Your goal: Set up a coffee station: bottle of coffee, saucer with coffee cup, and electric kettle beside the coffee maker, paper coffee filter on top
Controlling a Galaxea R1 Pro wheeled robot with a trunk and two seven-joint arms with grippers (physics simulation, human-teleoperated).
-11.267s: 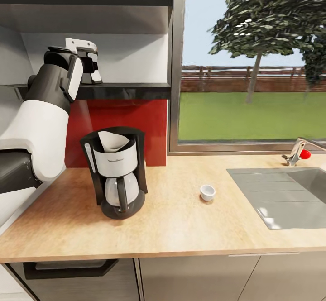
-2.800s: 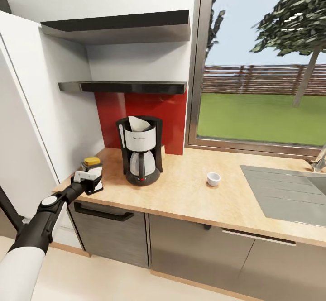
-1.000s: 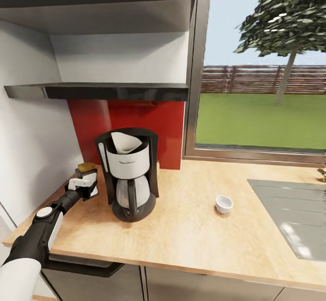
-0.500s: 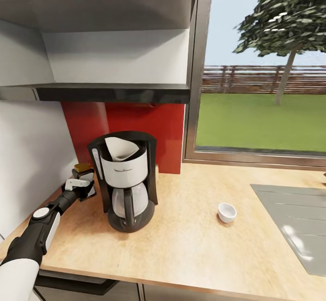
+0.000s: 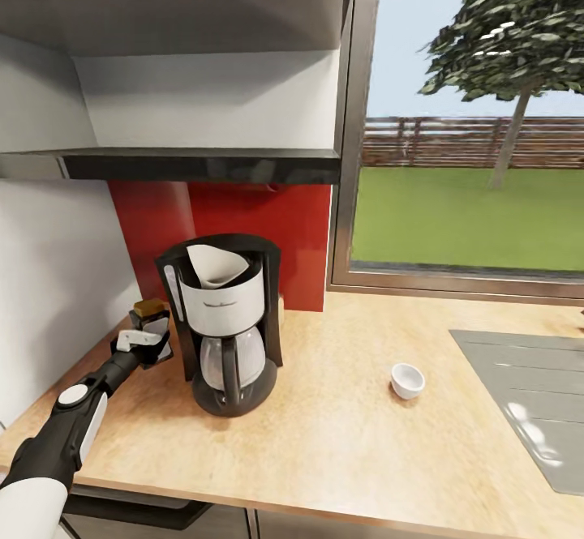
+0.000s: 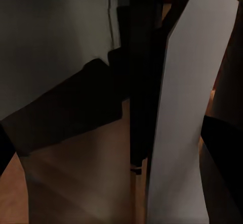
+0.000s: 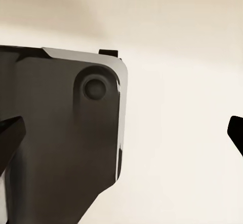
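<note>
Left gripper [image 5: 147, 336] clamps the upright coffee bottle [image 5: 149, 310] just left of the coffee maker [image 5: 223, 320] (over the countertop [image 5: 341, 434]).

The coffee maker [image 5: 222, 320] stands on the countertop [image 5: 349, 442] at lower left of the frame, a paper filter [image 5: 212, 265] in its top. Just left of it, the left gripper [image 5: 146, 340] holds the coffee bottle [image 5: 149, 312]. The cup [image 5: 406, 380] sits right of centre, the sink [image 5: 535, 393] at the right edge.

Home kitchen. Wooden countertop [image 5: 349, 442] with inset steel sink [image 5: 527, 393], coffee maker [image 5: 223, 324] against red backsplash [image 5: 268, 239], black wall shelf [image 5: 203, 164], window [image 5: 470, 117] looked onto lawn, fence.
</note>
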